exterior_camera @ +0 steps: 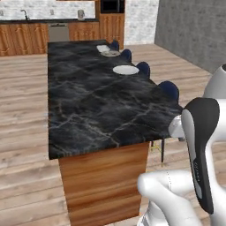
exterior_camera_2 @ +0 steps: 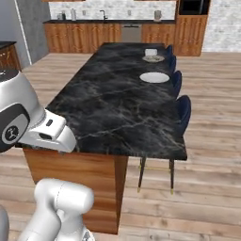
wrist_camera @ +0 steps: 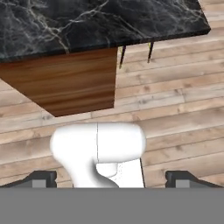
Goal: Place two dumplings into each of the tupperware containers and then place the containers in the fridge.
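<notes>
From the left base view: I see the black marble tabletop (exterior_camera: 97,97) running away from me, its near short edge overhanging a wooden base (exterior_camera: 106,181).
Far end, left view: a round white plate (exterior_camera: 125,69) lies near the right long edge; beyond it sit a round grey plate (exterior_camera: 110,53) and one of the tupperware containers (exterior_camera: 103,47), close together; I cannot make out the dumplings at this size.
Right edge, left view: blue stools (exterior_camera: 169,90) line that side, tucked against the edge.
Open room, left view: bare wood floor (exterior_camera: 22,114) lies wide along the left long edge.
From the right base view: the same tabletop (exterior_camera_2: 117,103), near half bare; white plate (exterior_camera_2: 154,77), grey plate (exterior_camera_2: 153,59) and container (exterior_camera_2: 150,52) sit along the far right edge.
Open room, right view: floor (exterior_camera_2: 212,117) stretches right past the stools (exterior_camera_2: 183,110); wooden cabinets (exterior_camera_2: 84,36) stand well beyond the far end.
From the hand view: the near tabletop edge (wrist_camera: 105,24) and wooden base (wrist_camera: 65,83) are at top, floor planks (wrist_camera: 175,113) below.
Fingers: the two tips (wrist_camera: 43,178) stand far apart at the bottom corners, spread wide, nothing between them; gripper (wrist_camera: 112,180).
</notes>
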Robot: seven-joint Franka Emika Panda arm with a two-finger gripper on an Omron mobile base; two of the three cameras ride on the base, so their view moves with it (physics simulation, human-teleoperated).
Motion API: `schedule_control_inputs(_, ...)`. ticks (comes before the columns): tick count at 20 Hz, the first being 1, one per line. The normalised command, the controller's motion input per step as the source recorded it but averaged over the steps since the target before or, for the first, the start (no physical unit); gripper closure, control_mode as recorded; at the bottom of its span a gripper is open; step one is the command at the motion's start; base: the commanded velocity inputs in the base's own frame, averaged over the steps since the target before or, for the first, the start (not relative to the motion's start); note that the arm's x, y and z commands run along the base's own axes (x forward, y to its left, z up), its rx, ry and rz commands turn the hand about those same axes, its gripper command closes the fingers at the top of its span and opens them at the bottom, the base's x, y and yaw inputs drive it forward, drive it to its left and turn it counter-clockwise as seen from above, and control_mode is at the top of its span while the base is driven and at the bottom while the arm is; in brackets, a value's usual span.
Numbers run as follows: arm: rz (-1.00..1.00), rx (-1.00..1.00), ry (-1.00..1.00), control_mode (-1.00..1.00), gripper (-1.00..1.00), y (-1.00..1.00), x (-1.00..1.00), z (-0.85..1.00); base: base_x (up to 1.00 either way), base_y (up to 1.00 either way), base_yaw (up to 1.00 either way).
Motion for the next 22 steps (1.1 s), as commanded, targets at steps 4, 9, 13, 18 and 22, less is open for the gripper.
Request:
schedule_control_inputs(4, 0.0, 0.0, 0.0, 1.0, -1.0, 0.0, 0.0, 0.0, 0.09, -1.0, 0.0)
schedule_control_inputs(9, 0.0, 0.0, 0.0, 1.0, -1.0, 0.0, 0.0, 0.0, 0.28, -1.0, 0.01)
schedule_control_inputs(13, 0.0, 0.0, 0.0, 1.0, -1.0, 0.0, 0.0, 0.0, 0.78, -1.0, 0.06)
schedule_control_inputs(18, 0.0, 0.0, 0.0, 1.0, -1.0, 0.0, 0.0, 0.0, 0.93, -1.0, 0.06)
schedule_control_inputs(22, 0.0, 0.0, 0.0, 1.0, -1.0, 0.0, 0.0, 0.0, 0.97, -1.0, 0.12)
